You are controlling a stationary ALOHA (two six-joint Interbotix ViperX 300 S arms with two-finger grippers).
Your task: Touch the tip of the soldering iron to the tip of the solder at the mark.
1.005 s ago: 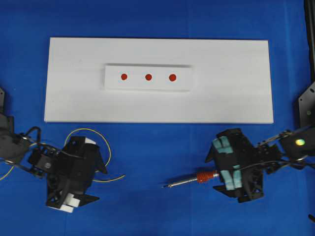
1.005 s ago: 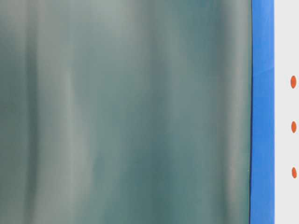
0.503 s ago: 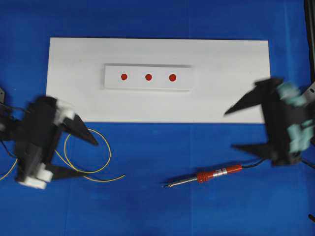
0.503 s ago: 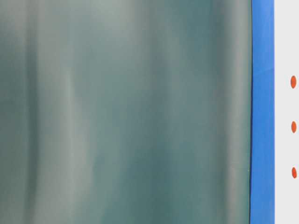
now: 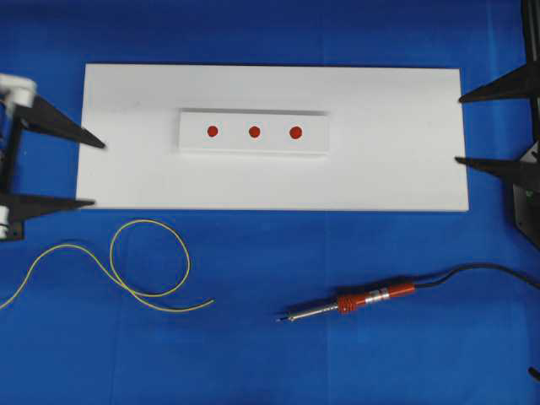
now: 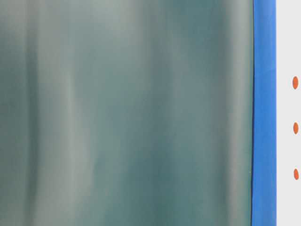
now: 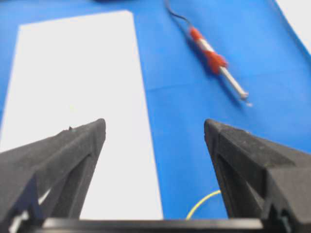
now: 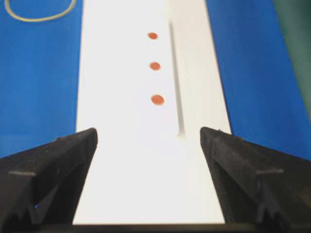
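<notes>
The soldering iron (image 5: 364,299) lies on the blue mat at lower right, its tip (image 5: 282,320) pointing left; the left wrist view shows the iron (image 7: 214,54) too. The solder (image 5: 188,262), a thin yellow wire, lies looped at lower left, with its free tip (image 5: 211,301) on the mat. Three red marks (image 5: 254,132) sit on a raised white strip. My left gripper (image 5: 98,174) is open at the board's left end, holding nothing. My right gripper (image 5: 458,130) is open at the board's right end, also holding nothing. Both are well apart from iron and solder.
A white board (image 5: 396,160) carries the strip with the marks. The iron's black cord (image 5: 481,270) runs off to the right. The table-level view is mostly a blurred grey-green surface, with the red marks (image 6: 295,128) at its right edge.
Both grippers have drawn away from above the solder and the iron's handle, out to the board's ends. Iron and solder lie where they were.
</notes>
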